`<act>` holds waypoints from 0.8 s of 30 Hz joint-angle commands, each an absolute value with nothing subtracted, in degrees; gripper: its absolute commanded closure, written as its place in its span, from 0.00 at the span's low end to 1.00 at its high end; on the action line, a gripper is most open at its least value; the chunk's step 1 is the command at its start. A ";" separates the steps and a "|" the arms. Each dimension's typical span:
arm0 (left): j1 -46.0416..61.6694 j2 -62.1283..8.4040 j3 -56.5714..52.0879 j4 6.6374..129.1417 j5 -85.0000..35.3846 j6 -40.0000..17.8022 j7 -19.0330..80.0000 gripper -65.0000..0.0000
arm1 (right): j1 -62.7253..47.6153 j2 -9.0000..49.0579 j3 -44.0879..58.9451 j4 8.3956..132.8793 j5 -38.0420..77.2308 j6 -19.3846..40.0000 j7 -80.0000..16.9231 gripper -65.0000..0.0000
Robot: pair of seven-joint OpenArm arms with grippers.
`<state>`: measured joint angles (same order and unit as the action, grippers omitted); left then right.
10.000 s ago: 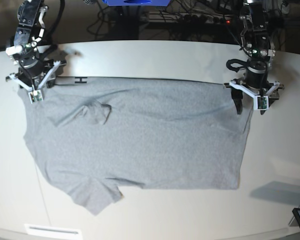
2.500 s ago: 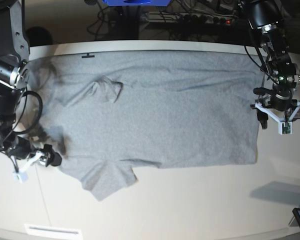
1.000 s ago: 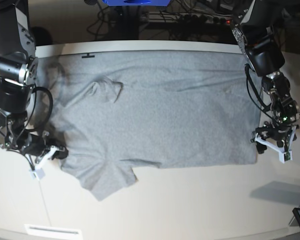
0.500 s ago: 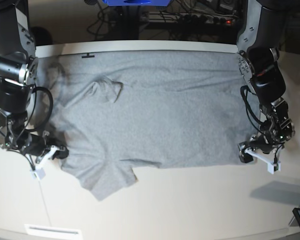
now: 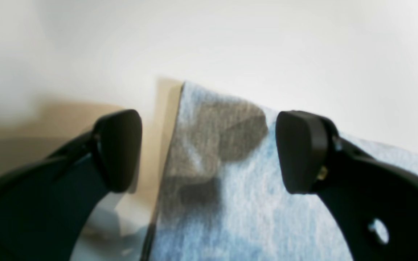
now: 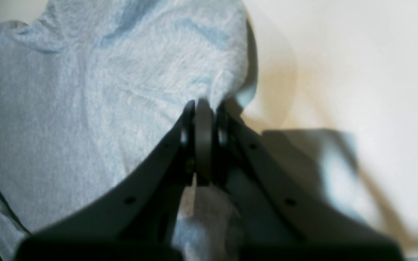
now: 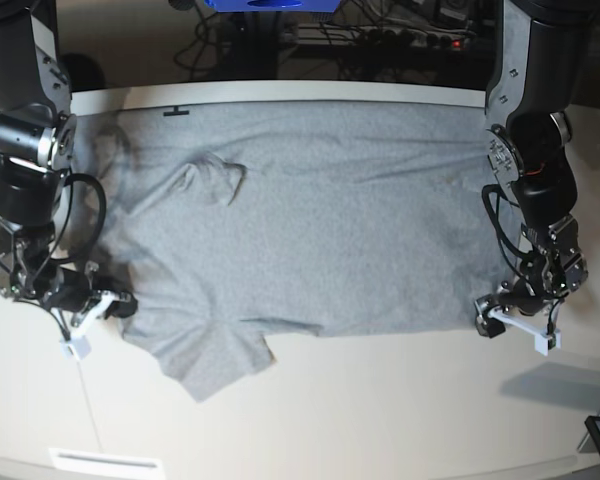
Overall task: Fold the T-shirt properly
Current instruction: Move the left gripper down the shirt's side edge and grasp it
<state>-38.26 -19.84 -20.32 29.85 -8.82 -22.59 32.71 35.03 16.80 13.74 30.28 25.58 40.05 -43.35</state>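
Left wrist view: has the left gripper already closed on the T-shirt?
No. The left gripper is open, its fingers set wide apart, with the corner of the T-shirt lying flat between them, not pinched.

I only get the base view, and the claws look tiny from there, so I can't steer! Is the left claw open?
Observer: Yes. In the left wrist view the left gripper stands wide open over a corner of the T-shirt.
Operator: Is it holding cloth?
Observer: No. One of its fingers is over the bare table, the other over cloth.
Operator: And the right claw?
Observer: The right gripper is shut on the shirt's edge, with cloth bunched at its tips.
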 commanded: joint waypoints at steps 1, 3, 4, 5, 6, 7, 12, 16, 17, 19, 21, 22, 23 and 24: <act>-39.25 -19.91 -20.18 29.76 -8.84 -22.81 34.42 0.13 | 36.18 17.45 13.58 30.73 25.19 40.00 -44.00 1.00; -38.99 -19.38 -20.18 29.76 -8.84 -22.81 34.42 0.13 | 36.18 17.45 13.58 30.73 25.19 40.00 -44.09 1.00; -38.29 -19.30 -20.18 30.02 -8.84 -22.81 34.42 0.13 | 36.18 17.45 13.58 30.73 25.19 40.00 -44.09 1.00; -37.93 -19.21 -20.18 30.20 -8.84 -22.81 34.42 0.14 | 36.18 17.45 13.58 30.73 25.19 40.00 -44.09 1.00; -37.67 -19.21 -20.18 30.37 -8.84 -22.90 34.42 0.16 | 36.18 17.45 13.58 30.73 25.19 40.00 -44.09 1.00; -37.41 -19.12 -20.18 30.73 -8.84 -22.90 34.42 0.20 | 36.18 17.45 13.58 30.73 25.19 40.00 -44.09 1.00; -37.23 -19.03 -20.09 30.64 -8.84 -22.90 34.68 0.52 | 36.18 17.45 13.58 30.73 25.19 40.00 -44.09 1.00; -37.23 -19.12 -20.09 30.64 -8.84 -22.90 34.68 0.59 | 36.18 17.45 13.58 30.73 25.19 40.00 -44.09 1.00; -37.23 -19.12 -20.09 30.64 -8.75 -22.90 34.68 0.59 | 36.18 17.45 13.58 30.73 25.19 40.00 -44.09 1.00; -37.23 -19.12 -20.09 30.64 -8.57 -22.90 34.59 0.60 | 36.18 17.45 13.58 30.73 25.19 40.00 -44.09 1.00; -37.23 -19.12 -20.09 30.64 -8.48 -22.90 34.51 0.61 | 36.18 17.45 13.58 30.73 25.19 40.00 -44.09 1.00; -37.23 -19.12 -20.09 30.64 -8.40 -22.90 34.51 0.65 | 36.18 17.45 13.58 30.73 25.19 40.00 -44.09 1.00; -37.23 -19.12 -20.09 30.64 -8.40 -22.90 34.51 0.71 | 36.18 17.45 13.58 30.73 25.19 40.00 -44.09 1.00; -37.23 -19.12 -20.09 30.64 -8.40 -22.90 34.42 0.75 | 36.18 17.45 13.49 30.73 25.19 40.00 -44.09 1.00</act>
<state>-36.73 -19.03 -20.25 30.68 -9.02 -22.59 31.83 35.03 16.80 13.74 30.28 25.61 40.05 -43.35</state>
